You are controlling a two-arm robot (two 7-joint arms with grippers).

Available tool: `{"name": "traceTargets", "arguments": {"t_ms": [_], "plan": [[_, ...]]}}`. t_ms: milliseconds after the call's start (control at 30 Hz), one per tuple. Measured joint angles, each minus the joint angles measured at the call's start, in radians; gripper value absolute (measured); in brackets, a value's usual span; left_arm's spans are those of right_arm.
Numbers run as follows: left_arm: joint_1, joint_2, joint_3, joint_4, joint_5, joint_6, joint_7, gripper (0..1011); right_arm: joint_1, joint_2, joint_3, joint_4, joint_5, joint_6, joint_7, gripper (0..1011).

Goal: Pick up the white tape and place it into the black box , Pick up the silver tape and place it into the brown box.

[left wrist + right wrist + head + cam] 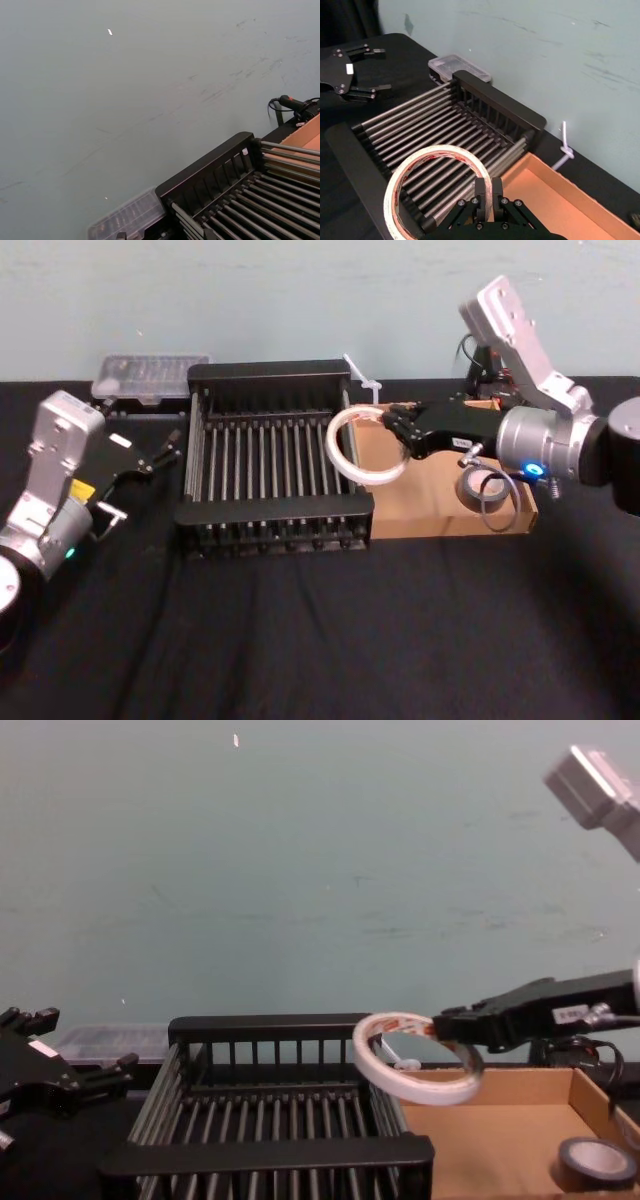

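- The right gripper [393, 425] pinches the white tape [415, 1086] by its band, tilted above the black box's [275, 512] right rim.
- Carry step: it probably isn't fully over the slats, so it should move further left, then let go.
- The silver tape [465, 490] lies in the brown box [440, 505]; the left gripper [165, 452] is parked left of the black box, fingers spread.

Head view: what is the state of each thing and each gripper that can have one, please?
white tape: held in the air by the right gripper, above where the black box meets the brown box.
silver tape: lying flat in the brown box.
black box: no tape inside.
brown box: holds the silver tape.
right gripper: shut on the white tape.
left gripper: open, parked left of the black box.
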Motion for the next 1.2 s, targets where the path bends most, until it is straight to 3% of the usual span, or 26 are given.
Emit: {"name": "traceTargets", "arguments": {"t_ms": [733,1200], "plan": [[0.000,0.000,0.000,0.000,0.000,0.000,0.000,1001,0.092,-0.105,-0.062,0.131,-0.052,-0.034,0.029,86],[0.000,0.000,0.000,0.000,0.000,0.000,0.000,1002,0.095,-0.108,-0.062,0.137,-0.056,-0.038,0.028,86]]}}
